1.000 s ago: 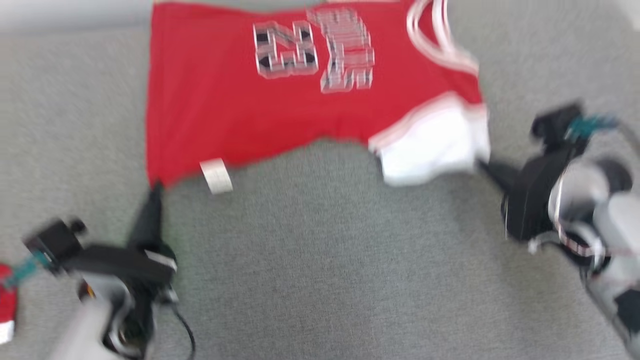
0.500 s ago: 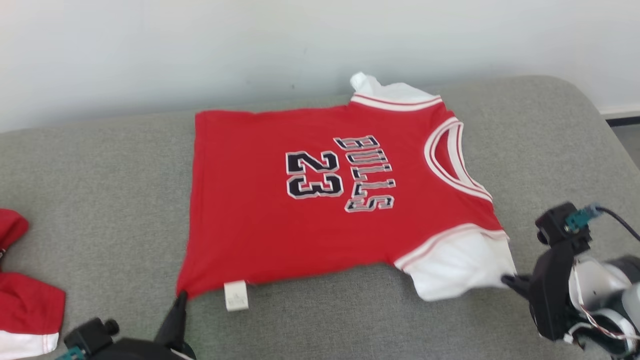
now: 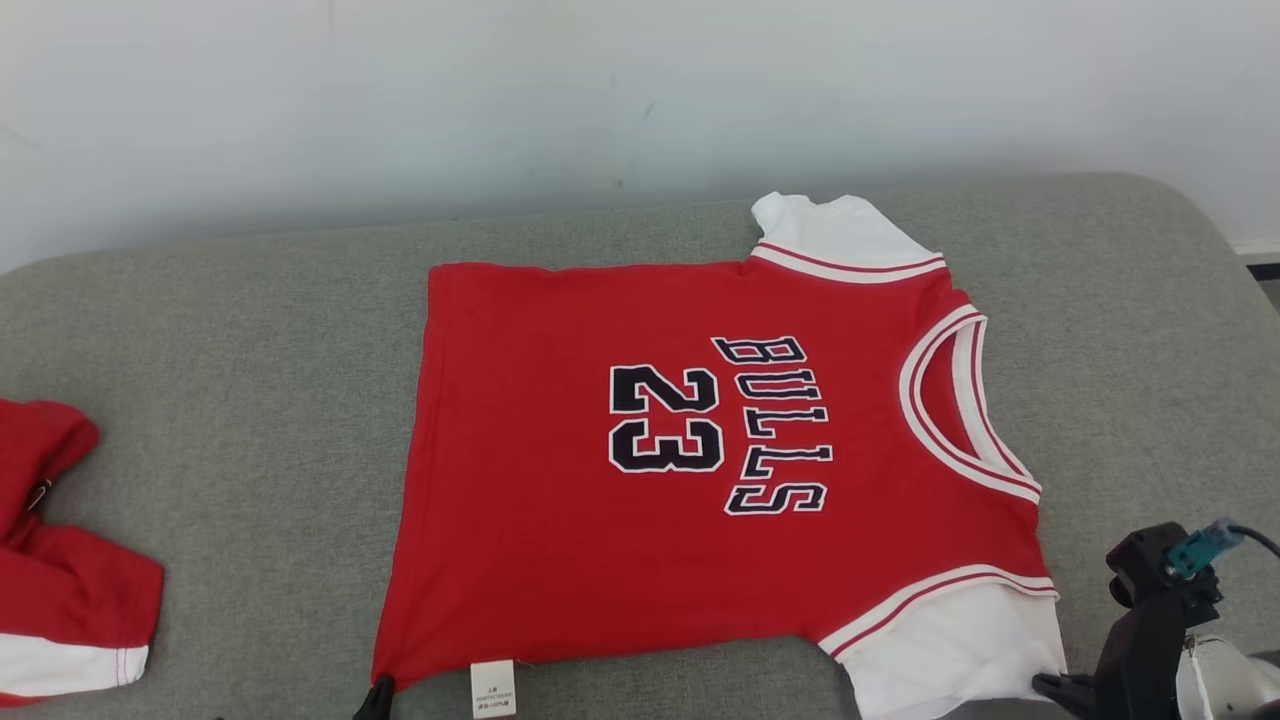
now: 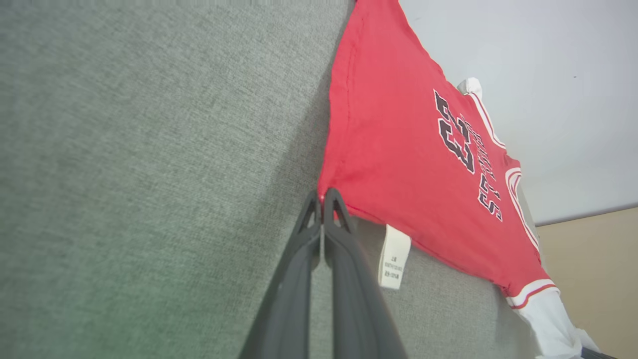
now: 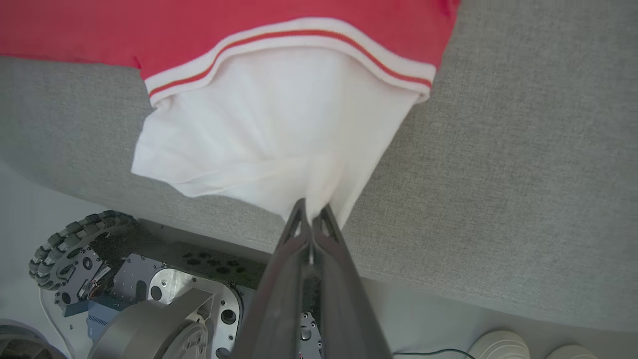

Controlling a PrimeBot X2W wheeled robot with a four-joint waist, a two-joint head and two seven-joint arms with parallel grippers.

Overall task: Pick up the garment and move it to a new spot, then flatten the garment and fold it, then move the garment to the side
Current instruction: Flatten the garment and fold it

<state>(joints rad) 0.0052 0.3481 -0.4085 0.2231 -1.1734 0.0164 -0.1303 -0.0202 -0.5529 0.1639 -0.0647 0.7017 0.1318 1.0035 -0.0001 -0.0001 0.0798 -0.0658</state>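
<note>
Grey cushion (image 3: 250,330), red jersey (image 3: 540,560); right wrist view: omni wheel (image 5: 75,238).

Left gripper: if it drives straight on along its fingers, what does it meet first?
The red jersey: the left gripper is shut on its hem corner, so pushing on would likely bunch that fabric over the grey cushion.
</note>
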